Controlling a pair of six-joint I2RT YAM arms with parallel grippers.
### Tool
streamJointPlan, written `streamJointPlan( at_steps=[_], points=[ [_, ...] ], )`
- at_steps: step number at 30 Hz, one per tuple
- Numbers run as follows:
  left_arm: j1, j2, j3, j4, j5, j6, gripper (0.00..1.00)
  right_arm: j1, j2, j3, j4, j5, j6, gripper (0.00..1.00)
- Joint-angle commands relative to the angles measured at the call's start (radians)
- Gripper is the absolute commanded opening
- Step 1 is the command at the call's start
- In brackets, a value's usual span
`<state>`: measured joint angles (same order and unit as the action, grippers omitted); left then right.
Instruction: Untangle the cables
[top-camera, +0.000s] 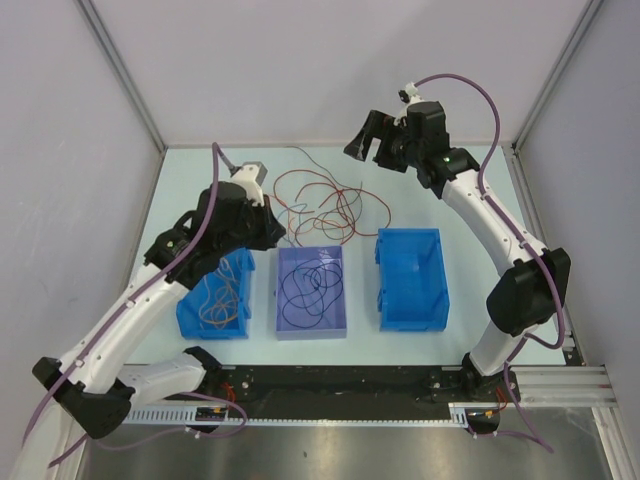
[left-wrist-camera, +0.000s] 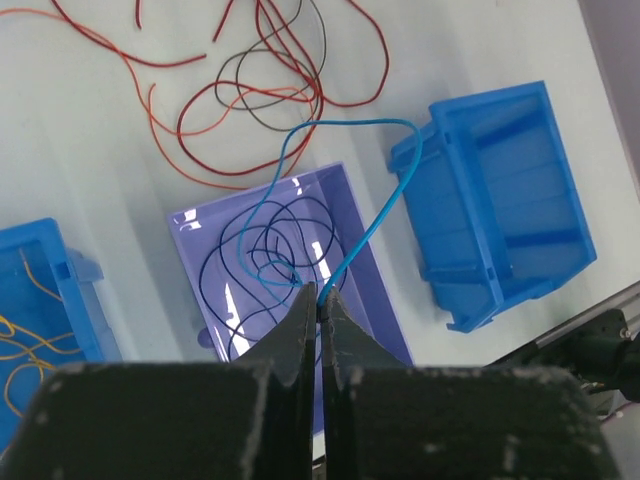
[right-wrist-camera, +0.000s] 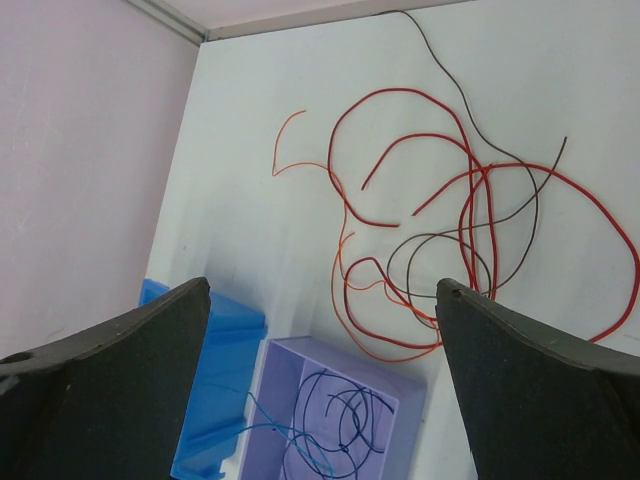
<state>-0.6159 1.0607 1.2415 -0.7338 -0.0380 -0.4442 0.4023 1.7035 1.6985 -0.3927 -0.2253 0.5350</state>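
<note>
Left gripper pinched on thin light-blue cable over lilac plastic bin; right gripper spread wide, raised above tangled red cables.

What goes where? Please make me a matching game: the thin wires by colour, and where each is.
1. thin red wires
2. thin dark navy wires
3. thin orange-tan wires
4. thin light blue wire

A. inside the lilac plastic bin
B. pinched in the shut left gripper
C. loose on the pale table
D. inside the left-hand blue plastic bin

Pairs: 1-C, 2-A, 3-D, 4-B.
</note>
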Motion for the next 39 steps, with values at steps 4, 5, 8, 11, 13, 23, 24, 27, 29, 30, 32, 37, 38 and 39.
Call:
streamJointPlan(
  at_steps=[4,5,8,11,13,23,24,27,29,30,32,37,38,39],
  points=[
    [-0.016,-0.042,-0.048,0.062,0.113,-0.013,0.0,0.004,-0.019,0.004,0.006,0.001,-0.004,1.0],
    [-0.018,-0.047,-0.05,0.06,0.115,-0.013,0.0,0.003,-0.016,0.004,0.008,0.001,-0.004,1.0],
    [-0.021,-0.038,-0.056,0.034,0.11,-0.01,0.0,0.003,-0.007,0.004,0.014,-0.011,0.002,1.0],
    [-0.021,-0.013,-0.098,0.046,0.135,0.001,0.0,0.003,0.001,0.006,0.012,-0.013,0.0,1.0],
    [-0.021,0.013,-0.134,0.066,0.154,-0.004,0.0,0.003,0.002,0.004,0.014,-0.011,0.0,1.0],
    [-0.042,0.153,-0.306,0.224,0.188,-0.037,0.0,0.004,0.027,0.012,0.008,-0.025,-0.001,1.0],
    [-0.042,0.162,-0.309,0.226,0.182,-0.039,0.0,0.004,0.028,0.015,0.008,-0.026,-0.004,1.0],
    [-0.044,0.199,-0.323,0.235,0.159,-0.039,0.01,0.007,0.039,0.024,0.003,-0.026,-0.006,1.0],
    [-0.045,0.217,-0.324,0.229,0.159,-0.039,0.03,0.007,0.045,0.027,0.003,-0.028,-0.006,1.0],
    [-0.05,0.232,-0.324,0.228,0.162,-0.037,0.05,0.007,0.05,0.029,0.0,-0.029,-0.006,1.0],
    [-0.057,0.237,-0.32,0.215,0.152,-0.034,0.06,0.012,0.057,0.041,-0.006,-0.029,-0.01,1.0],
    [-0.084,0.217,-0.28,0.136,0.043,-0.018,0.19,0.017,0.068,0.055,-0.015,-0.026,-0.017,1.0],
    [-0.087,0.213,-0.271,0.117,0.011,-0.007,0.2,0.018,0.07,0.056,-0.018,-0.026,-0.017,1.0],
    [-0.102,0.214,-0.261,0.096,-0.019,-0.001,0.18,0.02,0.071,0.056,-0.017,-0.025,-0.017,1.0]
  ],
)
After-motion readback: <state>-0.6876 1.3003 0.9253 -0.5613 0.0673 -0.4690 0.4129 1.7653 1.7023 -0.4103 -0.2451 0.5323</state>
